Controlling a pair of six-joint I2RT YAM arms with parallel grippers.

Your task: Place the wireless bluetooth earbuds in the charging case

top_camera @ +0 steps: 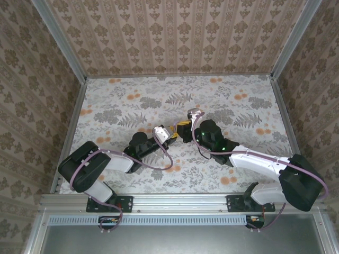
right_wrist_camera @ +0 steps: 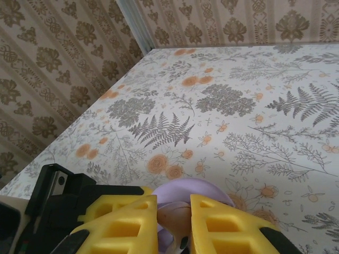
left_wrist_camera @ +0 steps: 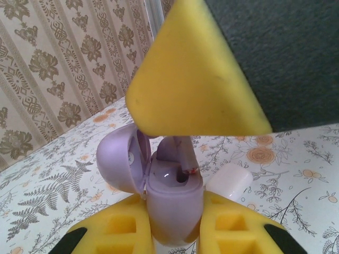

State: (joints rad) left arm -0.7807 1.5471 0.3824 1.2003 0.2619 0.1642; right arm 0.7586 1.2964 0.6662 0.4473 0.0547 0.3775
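Note:
In the left wrist view my left gripper [left_wrist_camera: 175, 233] is shut on the lavender charging case [left_wrist_camera: 172, 203], held upright with its lid [left_wrist_camera: 119, 161] swung open to the left. A lavender earbud [left_wrist_camera: 177, 153] hangs stem-down at the case's open socket, under a yellow finger [left_wrist_camera: 190, 74] of the right gripper. In the right wrist view my right gripper [right_wrist_camera: 175, 217] is shut on that earbud [right_wrist_camera: 183, 219], with the case lid [right_wrist_camera: 193, 191] just behind it. From above, the left gripper [top_camera: 174, 136] and the right gripper [top_camera: 185, 129] meet mid-table.
A small white rounded object [left_wrist_camera: 228, 182] lies on the floral tablecloth [top_camera: 132, 106] just right of the case. Patterned walls [top_camera: 175, 32] close in the table at the back and both sides. The left gripper's black body [right_wrist_camera: 58, 196] sits close beside the right fingers.

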